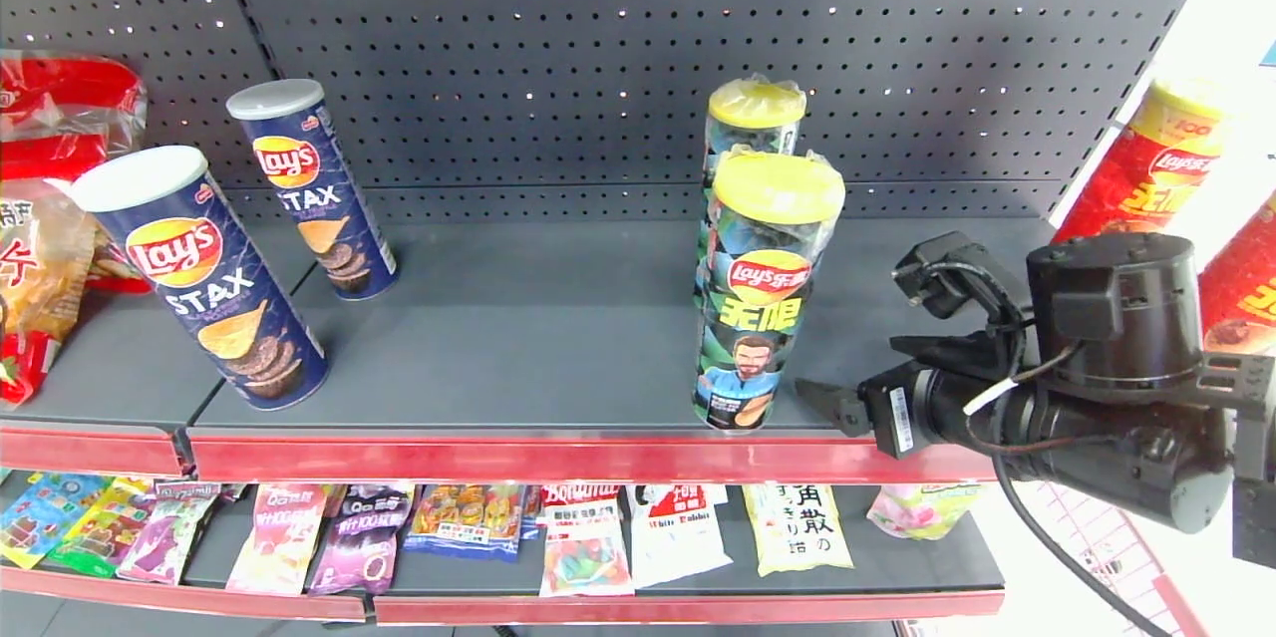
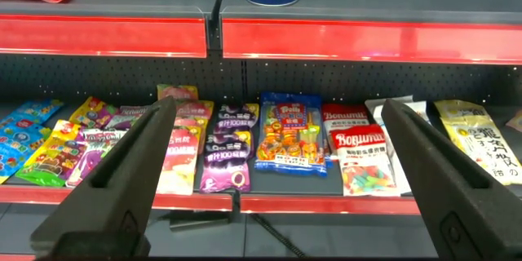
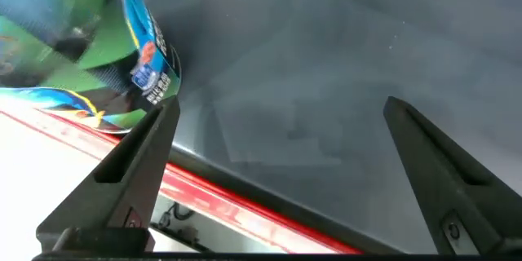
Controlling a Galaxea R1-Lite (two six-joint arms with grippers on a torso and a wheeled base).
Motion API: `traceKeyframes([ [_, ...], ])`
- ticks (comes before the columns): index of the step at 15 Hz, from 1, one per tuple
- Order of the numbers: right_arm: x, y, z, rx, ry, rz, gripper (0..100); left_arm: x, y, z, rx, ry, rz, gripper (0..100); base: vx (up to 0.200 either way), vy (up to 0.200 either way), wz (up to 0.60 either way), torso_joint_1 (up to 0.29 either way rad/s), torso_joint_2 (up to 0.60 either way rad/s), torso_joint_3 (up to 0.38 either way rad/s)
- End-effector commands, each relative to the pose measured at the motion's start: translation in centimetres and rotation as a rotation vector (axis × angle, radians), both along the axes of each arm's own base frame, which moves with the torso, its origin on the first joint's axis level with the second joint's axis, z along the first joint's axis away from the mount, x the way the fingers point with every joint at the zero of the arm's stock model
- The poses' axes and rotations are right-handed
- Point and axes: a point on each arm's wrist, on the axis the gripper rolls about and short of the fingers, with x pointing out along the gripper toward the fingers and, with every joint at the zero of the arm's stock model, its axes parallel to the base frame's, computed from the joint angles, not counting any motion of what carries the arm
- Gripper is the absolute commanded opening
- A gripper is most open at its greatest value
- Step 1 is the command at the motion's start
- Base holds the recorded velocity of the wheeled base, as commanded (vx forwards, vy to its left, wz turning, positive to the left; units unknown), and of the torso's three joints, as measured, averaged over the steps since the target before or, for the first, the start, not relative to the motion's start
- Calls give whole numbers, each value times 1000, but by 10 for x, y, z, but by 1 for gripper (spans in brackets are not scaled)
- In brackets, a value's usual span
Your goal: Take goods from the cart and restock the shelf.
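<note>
The right arm is lying low and flat at the right end of the top shelf, and its right claw (image 1: 849,366) is pointing sideways at the cans. Its two black fingers are standing wide apart with nothing between them, so it is holding nothing. One fingertip is sitting just beside the bottom of the tall green round chip can with a yellow plastic lid (image 1: 763,318). I cannot tell if they are touching. The left claw (image 2: 277,171) is hanging lower down, facing the bottom shelf (image 2: 326,201). Its fingers are spread wide too and are gripping nothing. The green can is standing up straight at the very front of the grey metal shelf (image 1: 558,318), right above the red front strip (image 1: 558,458). It is wearing a shiny clear plastic wrap. A second green can with a yellow lid (image 1: 753,119) is standing right behind it, near the dark back wall full of little holes (image 1: 598,39). A lot of bare shelf is lying open between the green cans and the two dark blue chip cans with white lids (image 1: 199,278) farther left. Red chip cans (image 1: 1146,168) are standing at the far right. Bright snack bags (image 1: 469,517) are lying in a row on the bottom shelf.
</note>
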Motion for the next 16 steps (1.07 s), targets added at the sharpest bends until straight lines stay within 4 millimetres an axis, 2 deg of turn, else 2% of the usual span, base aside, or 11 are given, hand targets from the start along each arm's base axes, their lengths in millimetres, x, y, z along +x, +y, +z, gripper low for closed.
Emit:
traceKeyframes([
  [1,4,3,-3,-7,9,1,100,0,0,0,0,2,0,100,0,0,0,0,0,0],
  [16,10,14,-1,0,2,22,100,0,0,0,0,1,-1,100,0,0,0,0,0,0],
])
